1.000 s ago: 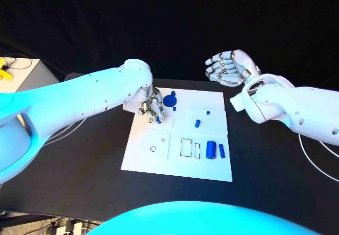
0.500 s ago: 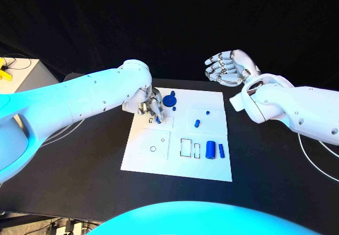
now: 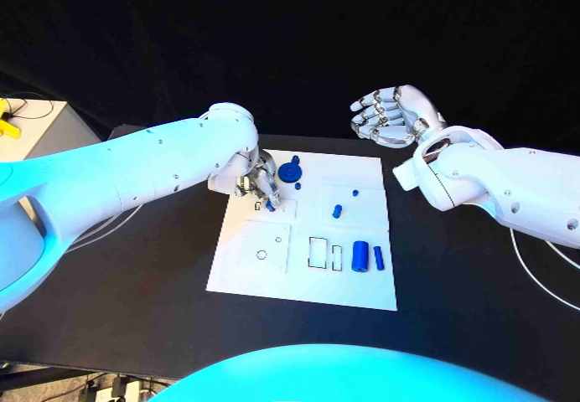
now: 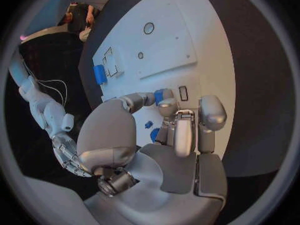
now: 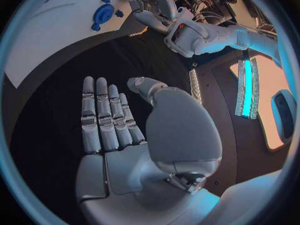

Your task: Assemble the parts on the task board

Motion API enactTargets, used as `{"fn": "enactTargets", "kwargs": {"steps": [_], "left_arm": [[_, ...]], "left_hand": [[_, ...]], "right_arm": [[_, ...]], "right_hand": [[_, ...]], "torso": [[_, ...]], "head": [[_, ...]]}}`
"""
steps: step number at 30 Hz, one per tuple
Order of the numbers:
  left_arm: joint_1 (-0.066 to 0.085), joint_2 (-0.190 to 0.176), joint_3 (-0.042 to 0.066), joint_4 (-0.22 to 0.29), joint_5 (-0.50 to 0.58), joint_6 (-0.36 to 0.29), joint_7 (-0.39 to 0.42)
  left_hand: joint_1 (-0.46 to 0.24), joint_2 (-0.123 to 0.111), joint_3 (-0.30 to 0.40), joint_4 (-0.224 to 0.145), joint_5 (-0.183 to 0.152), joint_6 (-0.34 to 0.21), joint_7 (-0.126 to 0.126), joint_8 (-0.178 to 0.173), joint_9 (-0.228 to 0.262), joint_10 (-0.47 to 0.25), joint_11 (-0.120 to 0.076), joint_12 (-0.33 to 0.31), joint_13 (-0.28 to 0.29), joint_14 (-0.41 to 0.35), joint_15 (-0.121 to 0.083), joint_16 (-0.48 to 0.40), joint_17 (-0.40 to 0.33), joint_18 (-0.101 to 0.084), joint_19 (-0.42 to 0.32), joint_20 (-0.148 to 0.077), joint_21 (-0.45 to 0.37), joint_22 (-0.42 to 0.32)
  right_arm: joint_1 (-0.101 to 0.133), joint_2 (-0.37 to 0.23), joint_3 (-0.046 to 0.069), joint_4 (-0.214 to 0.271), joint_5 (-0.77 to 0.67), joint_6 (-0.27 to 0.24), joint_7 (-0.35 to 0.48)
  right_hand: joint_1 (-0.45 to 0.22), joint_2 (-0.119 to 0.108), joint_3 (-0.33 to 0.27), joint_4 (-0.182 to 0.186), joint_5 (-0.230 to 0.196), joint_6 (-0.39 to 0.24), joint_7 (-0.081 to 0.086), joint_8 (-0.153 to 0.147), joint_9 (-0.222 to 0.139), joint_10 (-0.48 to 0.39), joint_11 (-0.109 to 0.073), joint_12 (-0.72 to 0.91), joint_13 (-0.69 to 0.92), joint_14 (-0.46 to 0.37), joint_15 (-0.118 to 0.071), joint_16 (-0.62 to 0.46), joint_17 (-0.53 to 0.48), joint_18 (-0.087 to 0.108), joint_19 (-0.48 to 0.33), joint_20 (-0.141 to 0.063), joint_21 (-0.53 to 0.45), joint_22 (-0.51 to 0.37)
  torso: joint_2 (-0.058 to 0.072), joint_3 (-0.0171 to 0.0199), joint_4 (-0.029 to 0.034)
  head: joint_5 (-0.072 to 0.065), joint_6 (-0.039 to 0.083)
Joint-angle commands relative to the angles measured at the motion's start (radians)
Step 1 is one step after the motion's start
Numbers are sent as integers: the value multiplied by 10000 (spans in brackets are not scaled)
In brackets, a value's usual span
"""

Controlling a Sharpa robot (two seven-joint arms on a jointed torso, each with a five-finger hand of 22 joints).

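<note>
Left hand (image 3: 256,182) pinched a blue part (image 4: 162,95) over the board (image 3: 363,280) | right hand (image 3: 389,115) open, empty, well beyond board

left hand (image 3: 256,182) fingertips hiding a small blue part (image 4: 160,96)

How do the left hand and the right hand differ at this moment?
The left hand is down at the task board, its fingers curled and pinching a small blue part; the right hand is held up beyond the board's far edge. The right hand's fingers are loosely bent and hold nothing. Both are silver hands on white arms.
</note>
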Motion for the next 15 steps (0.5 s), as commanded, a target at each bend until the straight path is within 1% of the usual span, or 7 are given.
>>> {"fn": "enactTargets", "kwargs": {"steps": [1,6,13,15], "left_arm": [[-48,-39,-28,28,-233,-53,-52],[-47,-72,-7,92,-242,-96,-50],[-48,-96,12,192,-254,-221,-42],[-48,-107,14,216,-267,-280,-36]], "left_hand": [[128,229,1849,-1916,69,166,-153,35,17,48,-41,53,12,845,-23,31,2014,-94,51,9,56,12],[128,229,1849,-1916,69,166,-153,35,17,48,-41,53,12,845,-23,31,2014,-94,51,9,56,12],[124,227,1854,-1921,78,177,-155,34,22,55,-44,54,14,841,-24,24,2000,-93,50,8,57,9],[124,227,1854,-1921,78,177,-155,34,22,55,-44,54,14,841,-24,24,2000,-93,50,8,57,9]], "right_arm": [[-5,-3,5,-3,-26,147,126],[-6,-6,5,-4,-25,150,125],[-13,1,5,-13,-25,156,127],[-17,2,5,-16,-25,158,127]], "right_hand": [[-94,-24,-15,-58,55,-63,437,29,-17,-8,83,-36,-11,-13,60,-44,-13,103,22,53,-58,-17],[-99,-24,-16,-60,60,-64,438,30,-19,-9,85,-38,-12,-18,63,-54,-20,102,18,55,-61,-30],[-99,-24,-16,-60,60,-64,438,30,-19,-9,85,-38,-12,-18,63,-54,-20,102,18,55,-61,-30],[-99,-24,-16,-60,60,-64,438,30,-19,-9,85,-38,-12,-18,63,-54,-20,102,18,55,-61,-30]], "torso": [[-4,2,-3],[-4,2,10],[0,7,-4],[1,9,1]], "head": [[5,1],[-6,1],[15,1],[11,1]]}}
